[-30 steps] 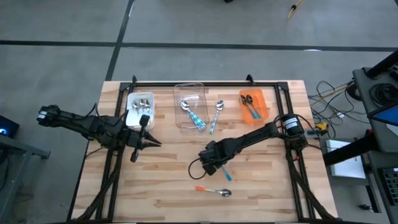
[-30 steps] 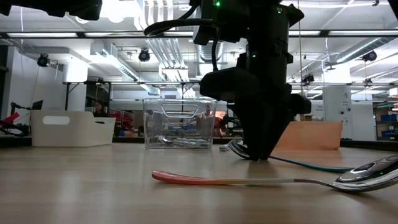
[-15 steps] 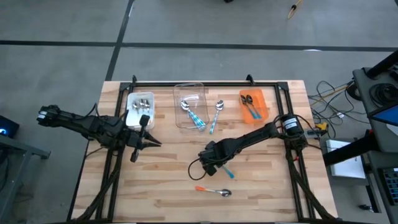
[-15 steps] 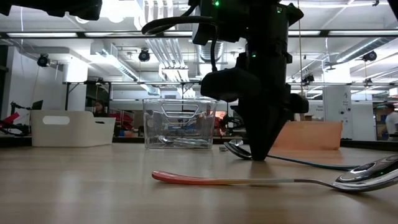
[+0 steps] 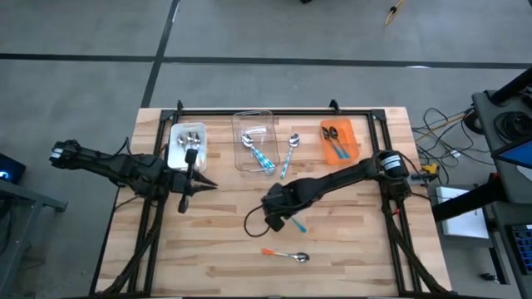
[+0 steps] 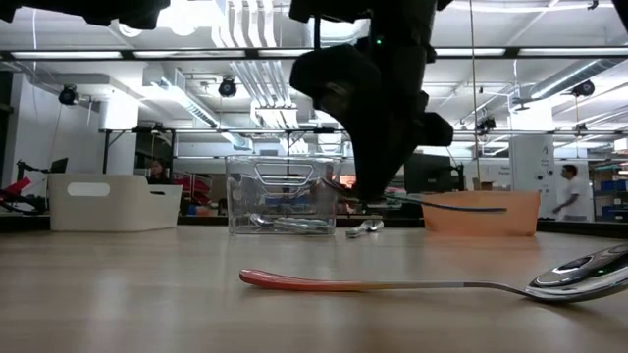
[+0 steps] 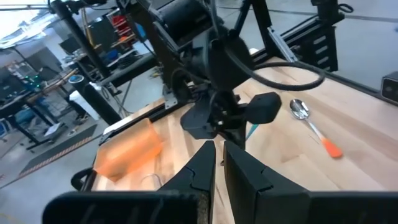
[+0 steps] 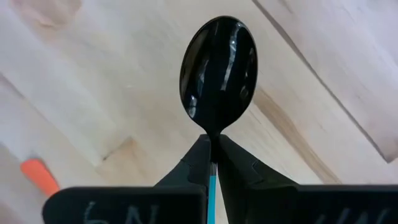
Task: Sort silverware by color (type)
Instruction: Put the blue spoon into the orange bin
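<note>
Right gripper [image 5: 281,218] clamped on dark-bowled blue-handled spoon [image 8: 218,70], lifted mid-table; left gripper [image 5: 184,199] shut, empty (waiting near left edge); next I'd carry it to the clear bin [image 5: 253,139].

Bright overhead ceiling lights [image 6: 182,15]; low view's arm silhouetted.

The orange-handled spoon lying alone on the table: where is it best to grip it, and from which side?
Grip the orange-handled spoon at its thin handle, coming straight down from above. It lies flat on the table, handle clear of everything else.
</note>
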